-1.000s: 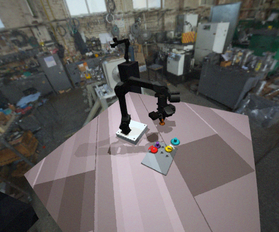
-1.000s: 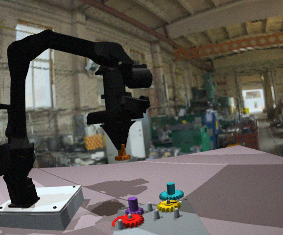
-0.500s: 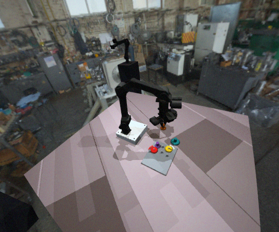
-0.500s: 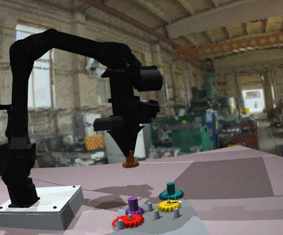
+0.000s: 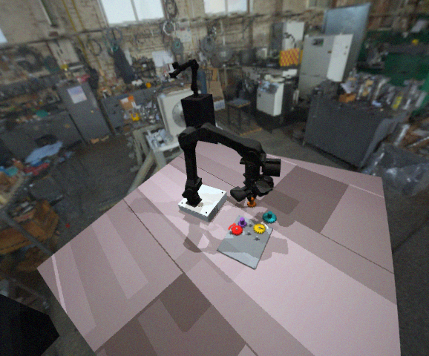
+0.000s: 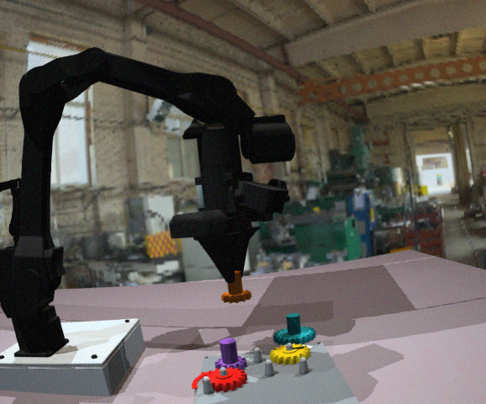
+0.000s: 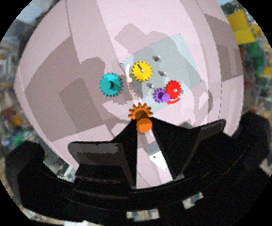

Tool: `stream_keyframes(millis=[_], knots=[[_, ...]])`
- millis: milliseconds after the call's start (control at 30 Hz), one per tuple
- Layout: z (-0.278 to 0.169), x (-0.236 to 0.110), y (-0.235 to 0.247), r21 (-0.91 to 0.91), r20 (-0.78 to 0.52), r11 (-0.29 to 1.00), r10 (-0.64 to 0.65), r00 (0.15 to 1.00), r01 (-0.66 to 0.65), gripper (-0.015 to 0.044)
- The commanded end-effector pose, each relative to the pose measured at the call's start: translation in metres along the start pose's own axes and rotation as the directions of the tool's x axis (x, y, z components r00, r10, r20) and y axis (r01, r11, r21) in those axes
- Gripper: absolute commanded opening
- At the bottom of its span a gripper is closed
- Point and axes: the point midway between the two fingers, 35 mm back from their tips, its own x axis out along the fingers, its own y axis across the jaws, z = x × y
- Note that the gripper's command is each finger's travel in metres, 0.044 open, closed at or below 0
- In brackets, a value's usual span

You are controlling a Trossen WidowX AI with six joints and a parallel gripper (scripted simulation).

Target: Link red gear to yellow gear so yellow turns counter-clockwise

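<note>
My gripper [image 6: 235, 279] [image 7: 142, 121] is shut on the orange gear [image 5: 251, 204] [image 6: 235, 296] [image 7: 139, 111] by its stem, holding it upright in the air behind the board [image 5: 240, 248] [image 6: 332, 389] [image 7: 188, 61]. The purple gear [image 5: 242, 222] [image 6: 229, 348] [image 7: 160, 95] is on the board, close beside the red gear [image 5: 236, 230] [image 6: 228, 380] [image 7: 173, 88]; tooth contact is unclear. The yellow gear [image 5: 259, 228] [image 6: 289, 355] [image 7: 141, 72] sits apart from them. Several empty pegs show, including a middle peg [image 6: 269, 369] [image 7: 162, 73]. The teal gear [image 5: 269, 218] [image 6: 294, 334] [image 7: 110, 85] stands on the table.
The white robot base [image 5: 211, 198] [image 6: 73, 341] is on the table, left of the board in the top and exterior views. The teal gear is just off the board's corner near the yellow gear. The purple gear's tall stem sticks up beside the red gear.
</note>
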Motion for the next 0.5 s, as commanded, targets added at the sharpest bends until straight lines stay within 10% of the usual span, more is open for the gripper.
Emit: stream_keyframes(millis=[0,467], knots=[[0.008,0.005,-0.006,-0.002,0.002,1.000,-0.004,1.000,0.004,0.0000],[0.031,0.019,-0.029,-0.001,0.003,1.000,-0.006,1.000,0.006,0.0000]])
